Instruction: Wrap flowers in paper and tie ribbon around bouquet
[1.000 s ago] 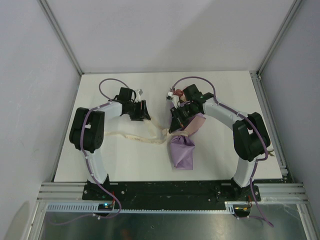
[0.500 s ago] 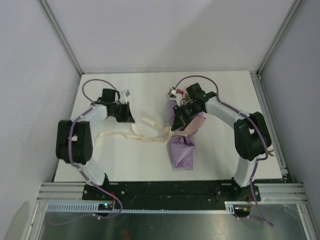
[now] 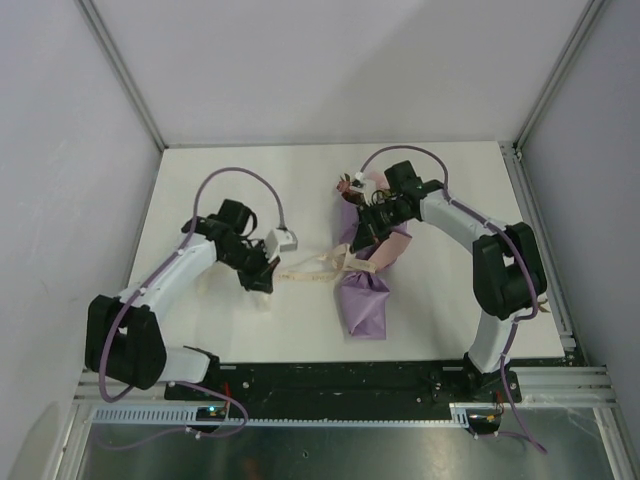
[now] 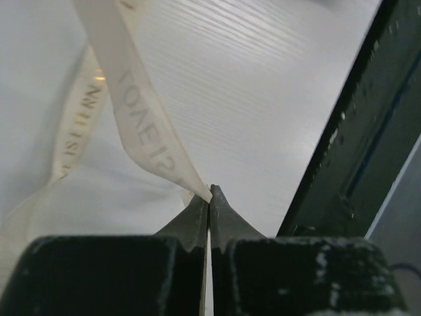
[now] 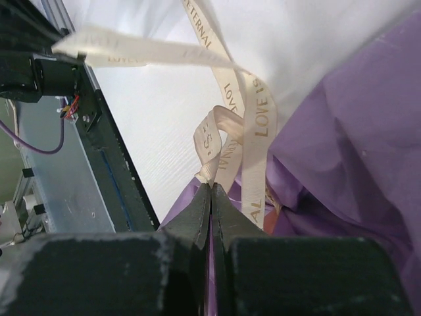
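The bouquet [image 3: 362,300] lies on the white table as a lilac-purple paper cone, pinched at its waist. Pink flowers [image 3: 352,185] peek out at its far end, partly hidden by my right arm. The cream ribbon [image 3: 318,268] runs from the waist leftward to my left gripper [image 3: 268,276]. In the left wrist view that gripper [image 4: 209,192] is shut on the ribbon [image 4: 141,118] at its tip. My right gripper [image 3: 363,240] sits over the waist. In the right wrist view it [image 5: 210,187] is shut on a ribbon [image 5: 258,118] loop beside the purple paper [image 5: 358,131].
The white table [image 3: 450,300] ends at a black metal rail [image 3: 340,378] along the near edge. Grey walls enclose the left, far and right sides. A purple cable [image 3: 240,180] arcs above the left arm.
My left gripper has closed on the ribbon and swung toward the near edge, lifting the ribbon off the table. The right gripper has stayed shut at the waist.
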Tool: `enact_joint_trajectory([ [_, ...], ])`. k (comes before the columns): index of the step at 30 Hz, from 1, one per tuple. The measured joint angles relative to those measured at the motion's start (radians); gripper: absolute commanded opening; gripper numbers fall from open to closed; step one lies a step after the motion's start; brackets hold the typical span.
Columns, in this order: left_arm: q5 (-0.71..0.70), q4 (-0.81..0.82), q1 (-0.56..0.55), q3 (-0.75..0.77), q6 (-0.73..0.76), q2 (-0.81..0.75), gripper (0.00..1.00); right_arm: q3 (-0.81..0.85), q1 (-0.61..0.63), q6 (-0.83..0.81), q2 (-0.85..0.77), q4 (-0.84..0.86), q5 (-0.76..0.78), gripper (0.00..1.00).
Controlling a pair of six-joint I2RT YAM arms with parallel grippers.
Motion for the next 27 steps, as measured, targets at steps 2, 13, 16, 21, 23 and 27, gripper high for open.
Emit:
enact_joint_trajectory([
  [2, -0.024, -0.054, -0.055, -0.012, 0.084, -0.003, 0.00, 0.000, -0.009, 0.000, -0.001, 0.005, -0.001, 0.00],
  [13, -0.064, -0.200, -0.242, 0.045, 0.354, -0.023, 0.00, -0.003, -0.088, -0.002, -0.079, -0.027, -0.023, 0.00],
  [16, -0.064, -0.206, -0.243, 0.089, 0.370, -0.004, 0.00, -0.028, -0.105, -0.018, -0.145, -0.052, -0.023, 0.00],
  [21, -0.064, -0.206, -0.243, 0.111, 0.385, 0.029, 0.00, -0.080, -0.118, -0.047, -0.260, -0.103, -0.023, 0.00],
  [23, -0.063, -0.211, -0.244, 0.117, 0.387, 0.034, 0.00, -0.096, -0.130, -0.061, -0.286, -0.117, -0.021, 0.00],
  [27, -0.056, -0.226, -0.264, 0.169, 0.396, 0.041, 0.00, -0.130, -0.163, -0.071, -0.293, -0.122, -0.013, 0.00],
])
